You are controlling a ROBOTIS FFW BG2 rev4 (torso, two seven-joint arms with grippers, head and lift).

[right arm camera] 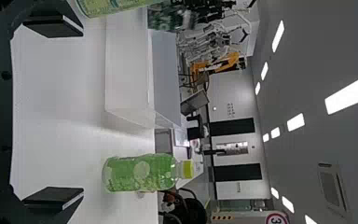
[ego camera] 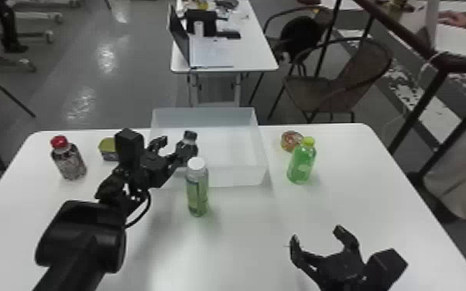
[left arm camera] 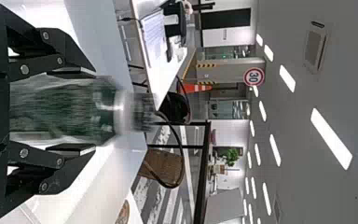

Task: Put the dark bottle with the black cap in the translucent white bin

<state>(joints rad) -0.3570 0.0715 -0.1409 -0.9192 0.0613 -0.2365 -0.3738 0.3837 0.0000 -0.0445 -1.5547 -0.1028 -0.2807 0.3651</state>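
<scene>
A: At the far left, what have we?
B: A red-capped bottle [ego camera: 70, 165], then a small tin [ego camera: 108, 150]; both stand to the side of the job, so they can be left alone.
A: And the left gripper [left arm camera: 93, 110]?
B: Its fingers are opening on both sides of the dark bottle [ego camera: 185, 151]; they held it by the body, cap up, which should keep it upright as it goes in.
A: Where is that bottle, then?
B: Raised at the left part of the white bin [ego camera: 228, 176]; it is already being let go, I'd say, to fall inside the wall.
A: The white-capped bottle [ego camera: 197, 189]?
B: It stands just in front of the bin; a low swing of the arm could knock it.
A: Further right?
B: A round tin [ego camera: 290, 140] and the green bottle [ego camera: 301, 166] stand beside the bin; the right gripper [ego camera: 316, 234] waits nearest us, fingers wide and empty, since one arm seems enough.
</scene>
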